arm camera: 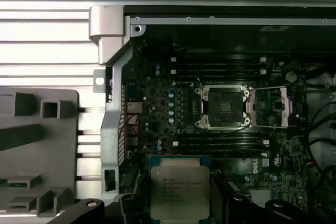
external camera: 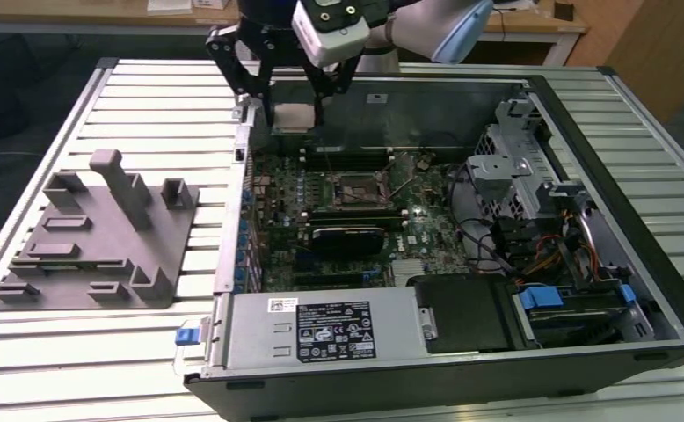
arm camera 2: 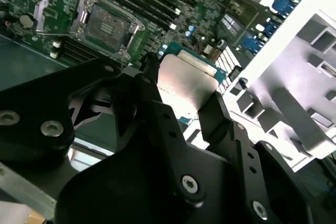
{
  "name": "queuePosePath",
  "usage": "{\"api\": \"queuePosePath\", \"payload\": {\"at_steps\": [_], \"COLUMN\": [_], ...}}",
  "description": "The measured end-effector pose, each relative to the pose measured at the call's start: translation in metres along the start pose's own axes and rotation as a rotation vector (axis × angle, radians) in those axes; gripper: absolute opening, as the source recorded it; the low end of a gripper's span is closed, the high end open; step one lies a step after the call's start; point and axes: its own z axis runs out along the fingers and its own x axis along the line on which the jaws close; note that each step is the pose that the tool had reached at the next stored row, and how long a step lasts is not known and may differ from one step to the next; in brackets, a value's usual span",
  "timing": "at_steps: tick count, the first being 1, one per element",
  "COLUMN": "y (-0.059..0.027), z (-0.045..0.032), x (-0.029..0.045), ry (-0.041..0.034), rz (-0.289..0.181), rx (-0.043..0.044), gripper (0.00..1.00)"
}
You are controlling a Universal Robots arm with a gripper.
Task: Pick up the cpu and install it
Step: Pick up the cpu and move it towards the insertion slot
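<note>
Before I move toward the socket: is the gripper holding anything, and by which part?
The gripper holds the cpu, its jaws pinching two opposite side edges, metal top exposed.

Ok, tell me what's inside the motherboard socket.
The socket is open and holds no chip: only its dark bare inside shows, with nothing covering it. The cpu is clamped in the fingers, away from it.
</note>
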Motion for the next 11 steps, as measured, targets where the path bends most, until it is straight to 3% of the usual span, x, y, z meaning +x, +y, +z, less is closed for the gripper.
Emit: {"api": "queuePosePath", "payload": {"at_steps": [6, 11], "y": [0.0028, 0.0031], "z": [0.0041, 0.0043], "x": [-0.0110, -0.0123], "ry": [0.0000, 0.0001], "rz": [0.000, 0.000], "rx": [-0.0001, 0.0000], "gripper": [0.55, 0.55]}}
